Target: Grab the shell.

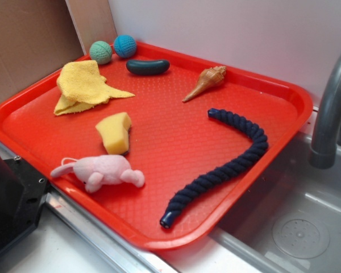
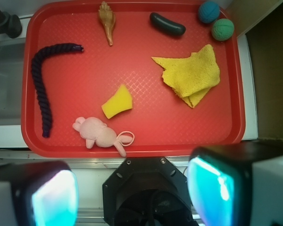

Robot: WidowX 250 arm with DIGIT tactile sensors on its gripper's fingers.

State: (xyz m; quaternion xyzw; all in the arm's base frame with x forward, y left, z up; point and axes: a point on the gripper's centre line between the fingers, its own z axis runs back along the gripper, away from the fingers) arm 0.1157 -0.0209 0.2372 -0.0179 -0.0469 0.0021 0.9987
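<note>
The tan-orange shell (image 1: 206, 82) lies on the red tray (image 1: 176, 142) near its back right, pointed tip toward the tray's middle. In the wrist view the shell (image 2: 107, 21) is at the tray's far edge, far ahead of me. My gripper (image 2: 132, 193) is open and empty, high above the robot base at the tray's near edge; its two fingers (image 2: 54, 197) show large and blurred at the bottom of the wrist view. The gripper itself does not show in the exterior view.
On the tray: a yellow cloth (image 1: 82, 85), a yellow sponge wedge (image 1: 116, 132), a pink plush mouse (image 1: 102, 170), a dark blue rope (image 1: 233, 162), a dark green pickle shape (image 1: 148, 66), two knitted balls (image 1: 112, 49). A sink with grey faucet (image 1: 332, 108) lies right. The black robot base (image 1: 11, 205) is at front left.
</note>
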